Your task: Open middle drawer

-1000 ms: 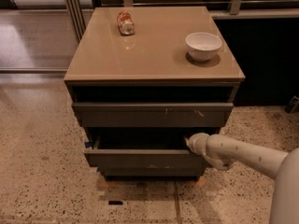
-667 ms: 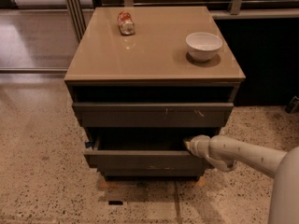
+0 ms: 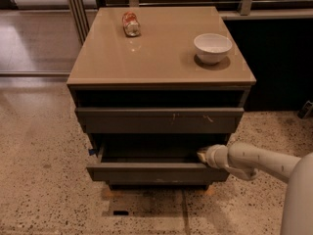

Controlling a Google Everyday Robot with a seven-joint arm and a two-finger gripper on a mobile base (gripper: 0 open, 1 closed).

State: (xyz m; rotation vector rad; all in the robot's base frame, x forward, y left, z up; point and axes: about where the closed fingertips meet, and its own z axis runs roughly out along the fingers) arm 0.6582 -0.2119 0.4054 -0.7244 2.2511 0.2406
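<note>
Where the single arm ends, the gripper [image 3: 201, 155] sits at the right end of the middle drawer [image 3: 156, 173] top edge; grip state: can't tell. Drawer juts out below one scratched upper front [image 3: 159, 120]. On the cabinet top [image 3: 161, 62]: one bowl [image 3: 212, 47], one can [image 3: 130, 23] on its side, well apart

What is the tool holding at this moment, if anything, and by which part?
It cannot be told. The tool sits at the front top edge of the middle drawer, near its right end, but a grip there is not visible.
</note>
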